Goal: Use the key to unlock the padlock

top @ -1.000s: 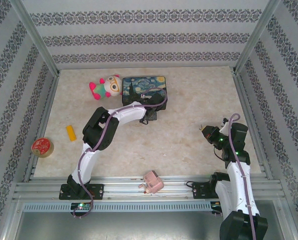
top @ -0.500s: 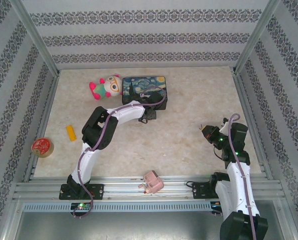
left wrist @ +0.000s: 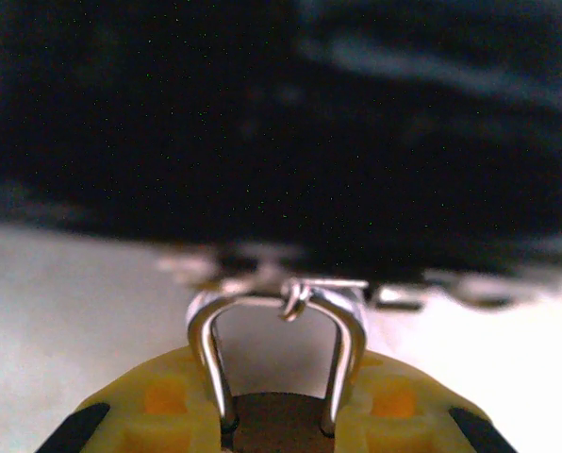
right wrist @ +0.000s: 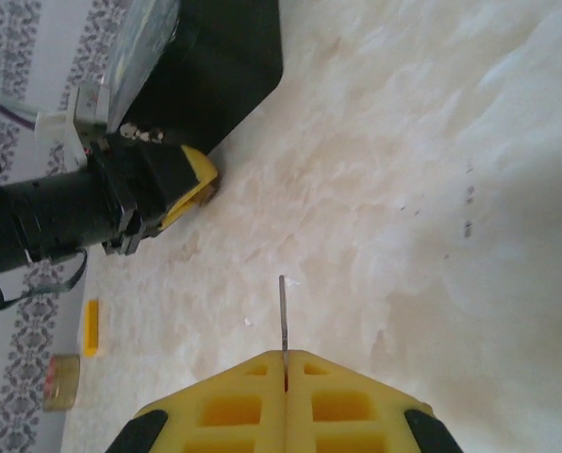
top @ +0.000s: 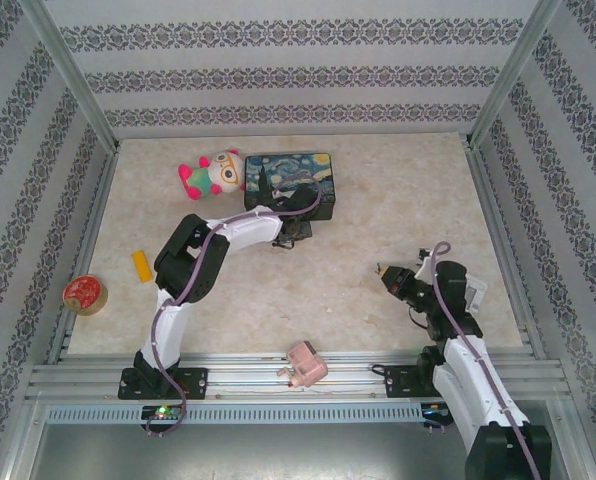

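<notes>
Looking down from overhead, a pale marbled tabletop (top: pixel 398 190) holds two white robot arms. The left gripper (top: pixel 292 233) sits just at the 6 o'clock edge of a rectangular tin box painted with a swirling blue night sky (top: pixel 288 178), which lies toward 12 o'clock. In the left wrist view, its yellow fingers (left wrist: pixel 158 408) clamp a small brass-coloured padlock (left wrist: pixel 279 427) from 9 and 3 o'clock, and the thin silver U-shaped shackle (left wrist: pixel 206 344) rises toward the box's dark wall. The right gripper (top: pixel 383 270) sits toward 4 o'clock on the table, well apart from the padlock. In the right wrist view, its fingers press together on a thin dark metal key (right wrist: pixel 283 321), whose blade pokes out toward 12 o'clock. A pink blocky object (top: pixel 305 364) rests at 6 o'clock, a pink and teal plush toy (top: pixel 213 172) at 11, a small yellow block (top: pixel 141 265) at 9 and a round jar with a red lid at 8.
</notes>
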